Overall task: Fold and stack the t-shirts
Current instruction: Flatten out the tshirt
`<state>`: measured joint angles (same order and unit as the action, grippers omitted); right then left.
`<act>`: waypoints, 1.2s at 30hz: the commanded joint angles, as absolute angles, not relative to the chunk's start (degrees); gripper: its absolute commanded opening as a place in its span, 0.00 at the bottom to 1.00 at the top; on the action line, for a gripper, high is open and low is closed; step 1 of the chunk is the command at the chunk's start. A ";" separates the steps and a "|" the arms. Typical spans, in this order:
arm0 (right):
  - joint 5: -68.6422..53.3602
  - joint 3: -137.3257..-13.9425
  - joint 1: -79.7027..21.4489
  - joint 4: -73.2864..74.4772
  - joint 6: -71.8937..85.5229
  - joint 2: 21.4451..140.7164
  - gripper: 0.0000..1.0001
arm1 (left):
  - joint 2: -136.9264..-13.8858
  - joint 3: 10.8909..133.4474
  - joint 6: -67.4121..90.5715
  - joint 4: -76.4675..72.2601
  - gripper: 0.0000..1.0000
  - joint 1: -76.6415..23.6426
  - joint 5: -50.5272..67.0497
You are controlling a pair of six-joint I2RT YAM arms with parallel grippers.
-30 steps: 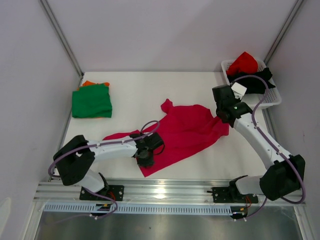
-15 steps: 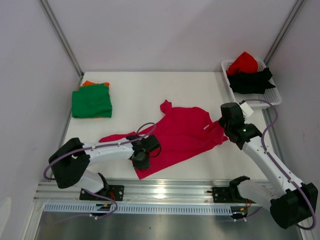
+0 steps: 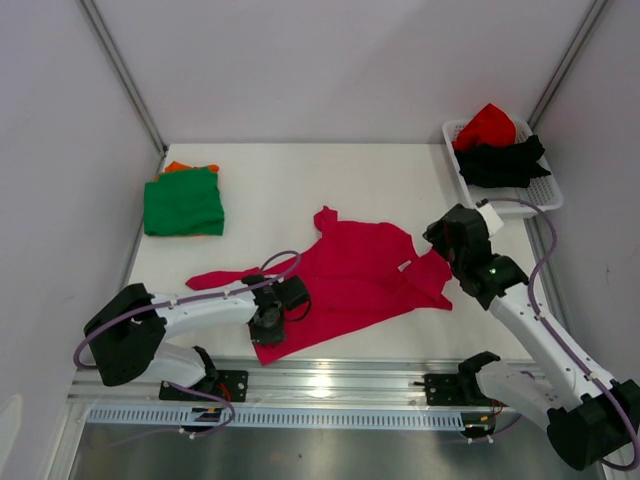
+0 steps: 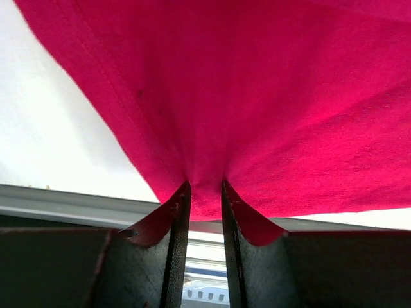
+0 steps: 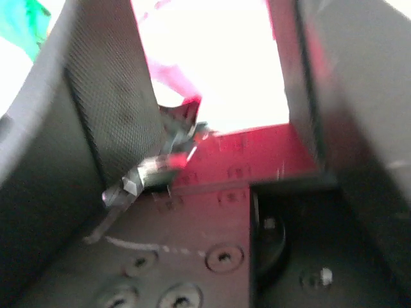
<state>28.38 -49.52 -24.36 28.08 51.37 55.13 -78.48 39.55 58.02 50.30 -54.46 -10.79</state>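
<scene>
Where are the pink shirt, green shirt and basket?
pink shirt (image 3: 360, 275), top view, middle of the spread cloth.
green shirt (image 3: 183, 203), top view, centre of the folded top.
basket (image 3: 545, 195), top view, bare near-right wall.

White table (image 3: 300, 180) carried 3 things. Magenta-pink t-shirt (image 3: 350, 275) lay unfolded & wrinkled approx. mid-table, toward the front, w/ its near corner reaching the front edge. Far-left: folded orange t-shirt (image 3: 178, 167) sat on the tabletop, mostly hidden under a folded green t-shirt (image 3: 183, 203). Far-right corner: white lattice basket (image 3: 541, 203). All 3 were well apart from each other.
</scene>
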 commanded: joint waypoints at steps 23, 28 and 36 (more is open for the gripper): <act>65.66 -86.57 -53.79 87.01 61.08 118.91 0.56 | -81.91 41.22 56.43 51.50 0.29 -54.05 -11.87; 61.53 -87.71 -52.65 86.66 60.64 122.17 0.57 | -80.07 41.48 56.16 52.65 0.29 -54.05 -12.66; 59.06 -84.03 -46.24 85.17 61.35 121.99 0.58 | -77.96 41.57 55.90 53.53 0.29 -54.05 -13.18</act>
